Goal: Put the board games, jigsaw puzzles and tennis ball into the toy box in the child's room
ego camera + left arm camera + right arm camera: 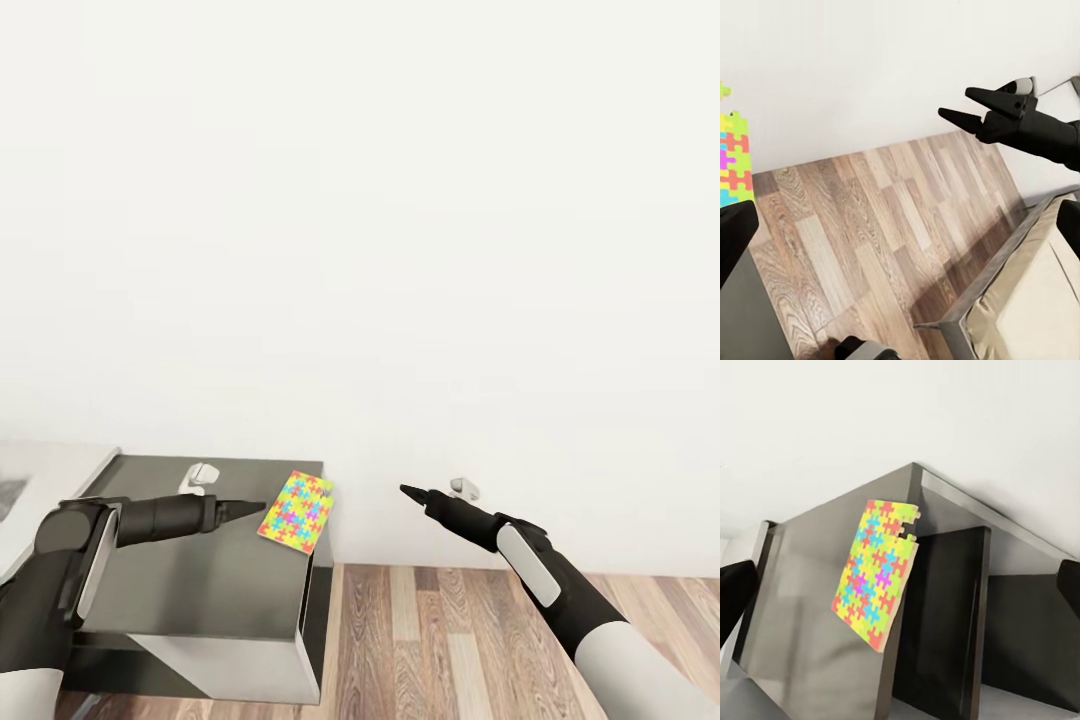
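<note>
While both jaws hold nothing, left gripper (262, 508) is wide open just beside the jigsaw puzzle (297, 512), lower centre-left, overhanging the dark cabinet (200, 590) edge; right gripper (961, 106) also wide open. Toy box unseen; puzzle not yet stowed.

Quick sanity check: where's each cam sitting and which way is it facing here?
Head: high, looking forward-down at the wall, the dark cabinet and both arms.
Left wrist: faces across the floor toward the right gripper; bed corner.
Right wrist: faces the cabinet and jigsaw puzzle.
Shared: the puzzle at the cabinet's edge appears in all three.
</note>
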Controlling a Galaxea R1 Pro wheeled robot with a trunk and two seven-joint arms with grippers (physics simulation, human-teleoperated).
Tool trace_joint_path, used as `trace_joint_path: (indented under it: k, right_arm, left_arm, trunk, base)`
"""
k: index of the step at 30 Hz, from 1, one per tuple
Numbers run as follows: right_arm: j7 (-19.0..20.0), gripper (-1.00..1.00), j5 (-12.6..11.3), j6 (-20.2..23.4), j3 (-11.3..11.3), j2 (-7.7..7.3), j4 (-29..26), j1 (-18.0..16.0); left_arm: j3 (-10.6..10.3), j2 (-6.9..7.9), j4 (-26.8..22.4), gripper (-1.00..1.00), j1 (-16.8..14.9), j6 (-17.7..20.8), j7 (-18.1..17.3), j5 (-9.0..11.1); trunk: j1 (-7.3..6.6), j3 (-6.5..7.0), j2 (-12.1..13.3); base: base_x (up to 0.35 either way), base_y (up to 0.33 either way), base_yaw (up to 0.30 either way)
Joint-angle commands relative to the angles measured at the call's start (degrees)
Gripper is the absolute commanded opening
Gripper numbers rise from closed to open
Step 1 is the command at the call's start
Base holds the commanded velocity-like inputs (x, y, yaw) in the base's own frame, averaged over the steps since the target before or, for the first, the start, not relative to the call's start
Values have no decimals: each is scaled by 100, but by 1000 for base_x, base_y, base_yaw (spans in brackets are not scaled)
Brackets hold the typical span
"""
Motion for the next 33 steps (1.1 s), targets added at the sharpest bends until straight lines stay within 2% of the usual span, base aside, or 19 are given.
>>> trace_joint_path:
  k: [1,33]
  right_arm:
    - [-2,100,-34,17,13,-5,-2,-6]
    - [-46,100,-30,12,13,8,-3,-7]
  left_arm:
    - [7,-1,-4,100,-6,53,-46,-41]
    - [7,-4,-4,100,-6,51,-20,-45]
  trunk:
    - [4,-2,-11]
    - [4,301,-11]
  base:
    - [0,0,0]
    - [0,0,0]
